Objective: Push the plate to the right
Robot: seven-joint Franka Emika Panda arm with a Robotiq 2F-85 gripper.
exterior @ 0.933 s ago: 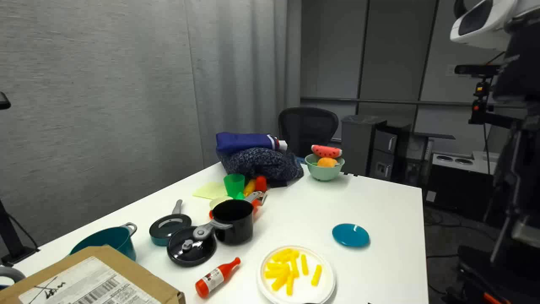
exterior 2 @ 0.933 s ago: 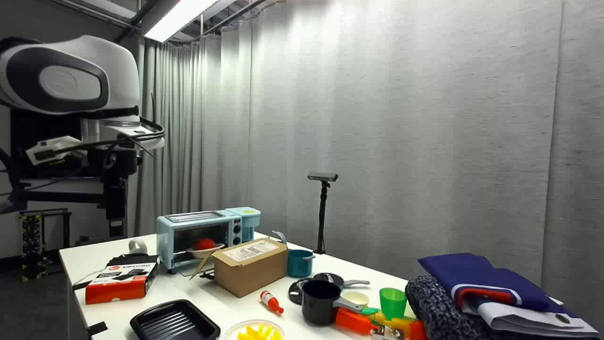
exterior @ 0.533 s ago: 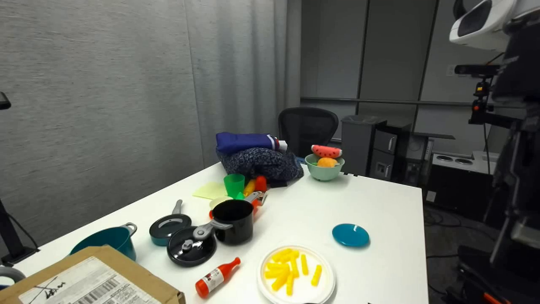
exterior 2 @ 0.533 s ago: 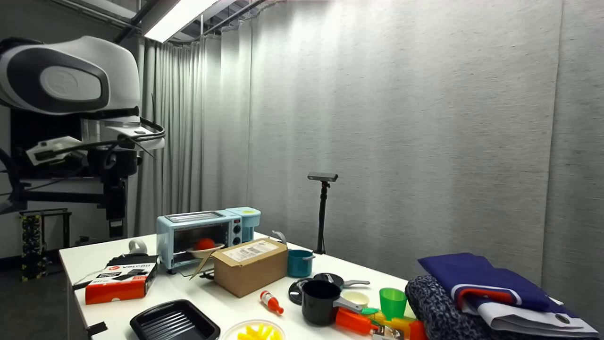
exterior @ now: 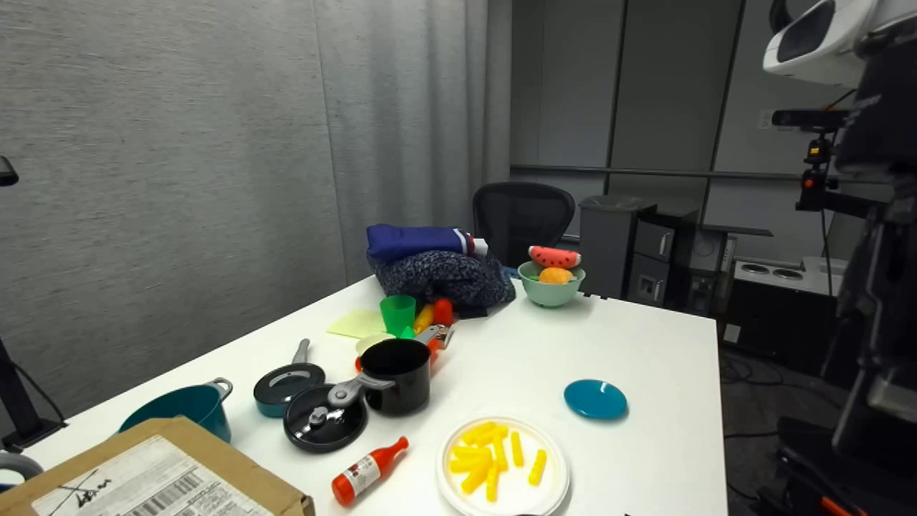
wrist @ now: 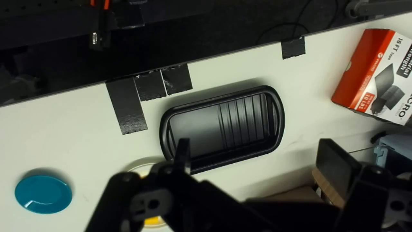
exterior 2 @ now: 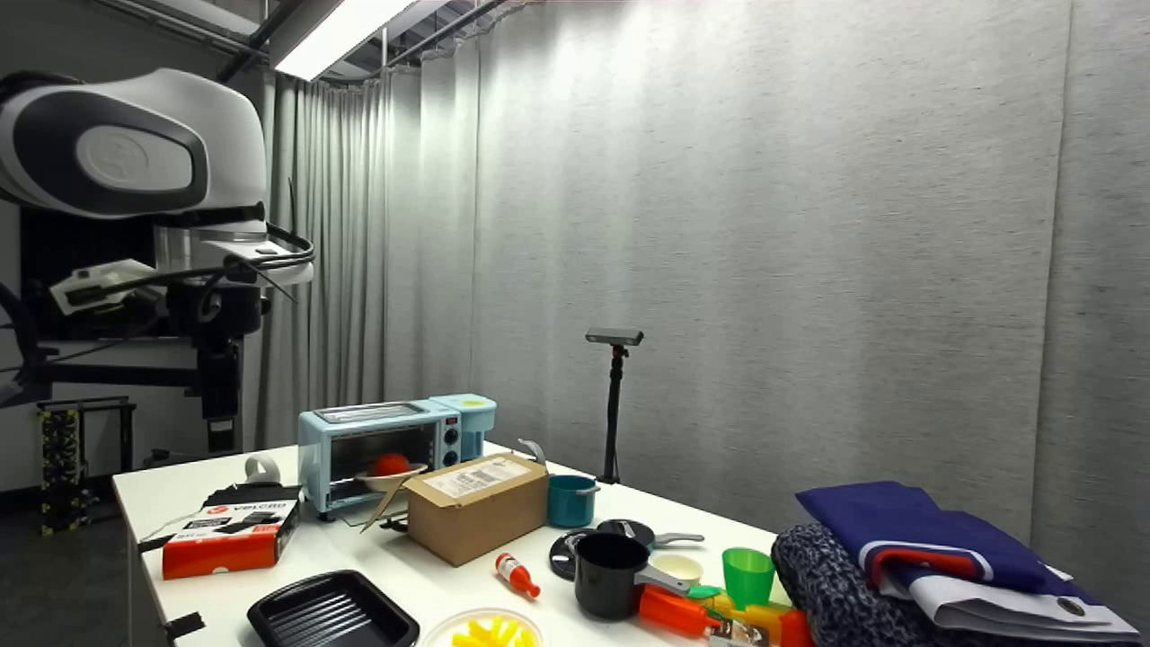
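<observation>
The plate [exterior: 534,494] is round, flat and white, with yellow pieces on it. It lies near the bottom edge in an exterior view. Only its far part shows at the bottom of an exterior view [exterior 2: 437,631]. In the wrist view the plate [wrist: 136,168] is mostly hidden behind a gripper finger. My gripper [wrist: 255,143] is open in the wrist view, its fingers wide apart with nothing between them. It is held high above the table, over the area of the black pan and the box. In an exterior view the gripper [exterior 2: 220,427] hangs at the left, away from the plate.
A black ribbed pan [wrist: 206,129] lies beside the plate. A teal dish [exterior: 596,399], a red bottle [exterior: 369,471], a black pot [exterior: 396,376] and a cardboard box [exterior 2: 481,512] are also on the table. A red-white box [exterior 2: 232,539] and a toy oven [exterior 2: 377,449] stand further off.
</observation>
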